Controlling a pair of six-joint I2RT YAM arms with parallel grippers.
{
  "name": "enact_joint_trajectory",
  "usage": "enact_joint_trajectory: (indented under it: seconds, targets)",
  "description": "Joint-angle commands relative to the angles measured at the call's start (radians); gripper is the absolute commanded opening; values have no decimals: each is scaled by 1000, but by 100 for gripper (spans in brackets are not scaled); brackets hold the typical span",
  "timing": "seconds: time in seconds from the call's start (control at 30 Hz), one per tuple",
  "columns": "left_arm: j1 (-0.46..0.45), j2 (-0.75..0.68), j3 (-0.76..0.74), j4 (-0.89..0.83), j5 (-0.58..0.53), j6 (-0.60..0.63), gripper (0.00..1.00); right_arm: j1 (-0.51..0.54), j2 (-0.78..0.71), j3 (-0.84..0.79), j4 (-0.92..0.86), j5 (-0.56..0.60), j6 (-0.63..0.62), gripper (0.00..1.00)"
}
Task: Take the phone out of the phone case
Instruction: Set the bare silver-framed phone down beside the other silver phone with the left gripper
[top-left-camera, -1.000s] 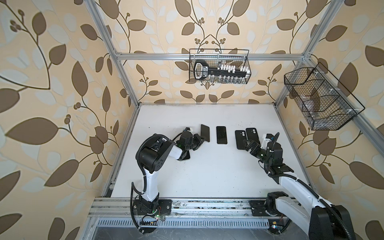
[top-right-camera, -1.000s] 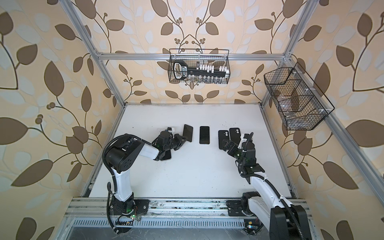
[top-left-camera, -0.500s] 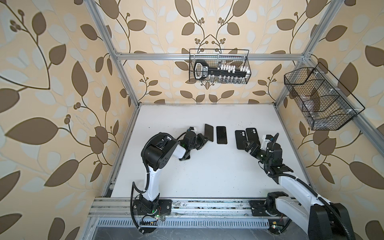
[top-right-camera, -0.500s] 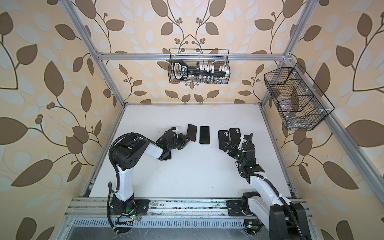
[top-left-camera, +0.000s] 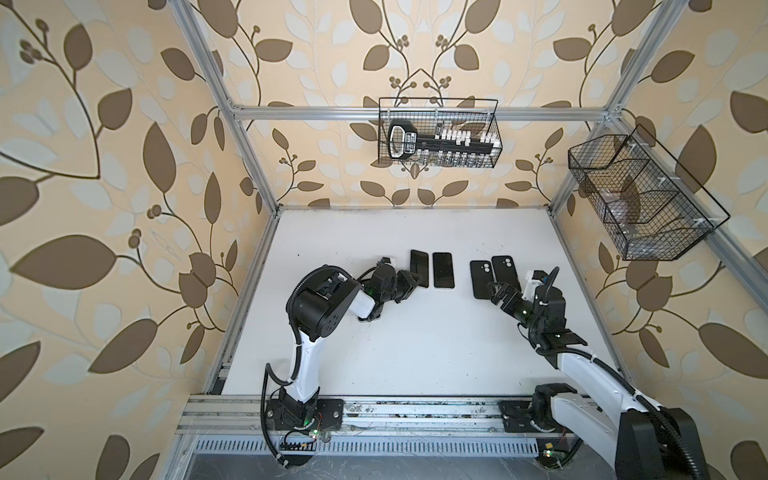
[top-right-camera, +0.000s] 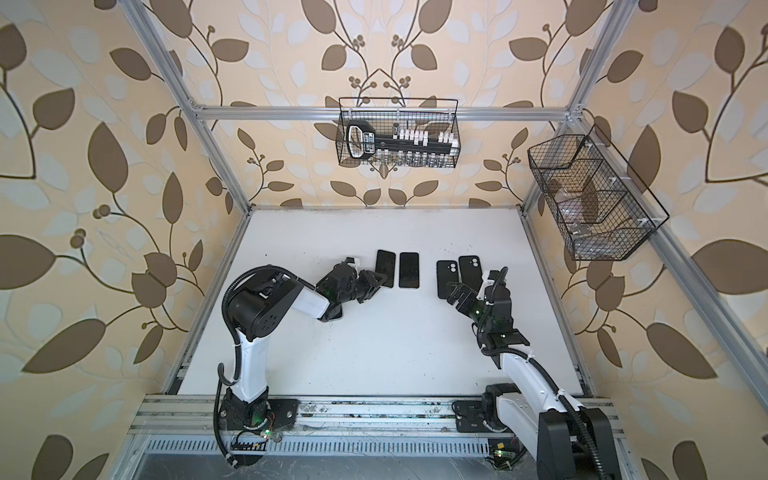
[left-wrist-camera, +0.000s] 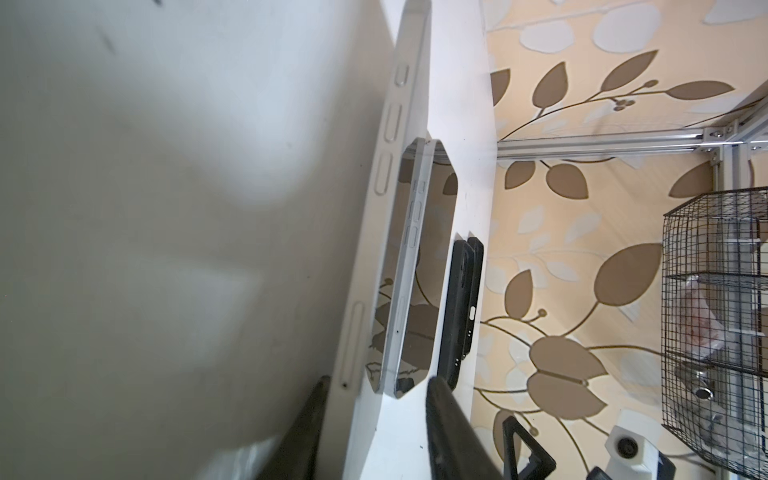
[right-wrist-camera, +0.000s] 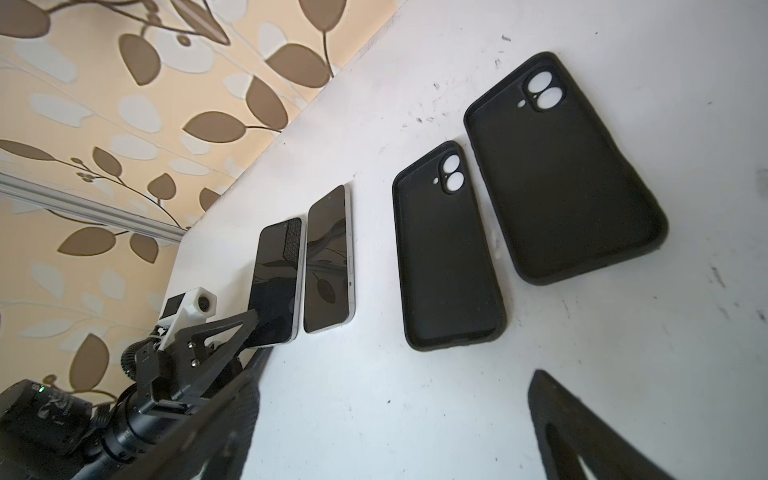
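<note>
- Under the left forearm, a dark shape (top-left-camera: 371, 318) lies on the counter (top-left-camera: 415, 357). It could be arm, shadow or a separate thing; cannot tell.
- Left tool (top-left-camera: 411, 281): a second ago it was clamped tight on the left phone, carrying it tilted and apart from its neighbour. Now its jaws stand part-way apart, astride the phone's near end. In the left wrist view a strip of counter shows between one finger (left-wrist-camera: 453, 419) and the phone's edge. Reads as a release.
- Left phone (top-left-camera: 419, 267): bare, glossy face up, now set down just beside the second phone (top-left-camera: 443, 269), long edges nearly parallel. The tool hides whether its near end rests on the counter or on the lower finger.
- Left case (top-left-camera: 481, 279) and right case (top-left-camera: 505, 272): both black and empty, open side up, with counter showing through the camera cut-outs. They lie just beside each other, apart from the phones.
- Judgement: with both phones bare and both cases empty, the removal looks finished. Likely all that remains is backing the left tool off without dragging the phone.
- Right tool (top-left-camera: 500, 293): jaws wide, holding nothing, near the cases' near ends. Its fingertips are in sight in the right wrist view.
- Wire basket (top-left-camera: 640, 199) on the right wall: contents too dim to name.
</note>
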Motion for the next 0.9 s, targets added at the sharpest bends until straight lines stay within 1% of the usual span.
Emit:
enact_joint_trajectory:
  seconds: [0.0,0.13,0.27,0.4,0.43,0.47,0.87]
  targets:
    - [-7,-35,2,20,-34,11,39,-4,-21,-18,3,-15,-11,100]
    - [-8,-53,-10,2,-53,12,42,-3,-30,-17,-7,-14,-15,100]
    - [-13,-73,-16,-20,-73,18,48,-8,-36,-14,-11,-18,-17,100]
    - [-24,-110,-16,-104,-111,40,59,-12,-48,-9,-29,-4,-20,100]
    - [-25,-119,-23,-110,-123,43,63,-11,-53,-8,-33,-1,-23,100]
    - [-28,-128,-28,-116,-134,43,65,-11,-57,-7,-37,0,-26,100]
    - [-45,-207,-44,-247,-198,79,75,-4,-76,40,-130,-10,-64,100]
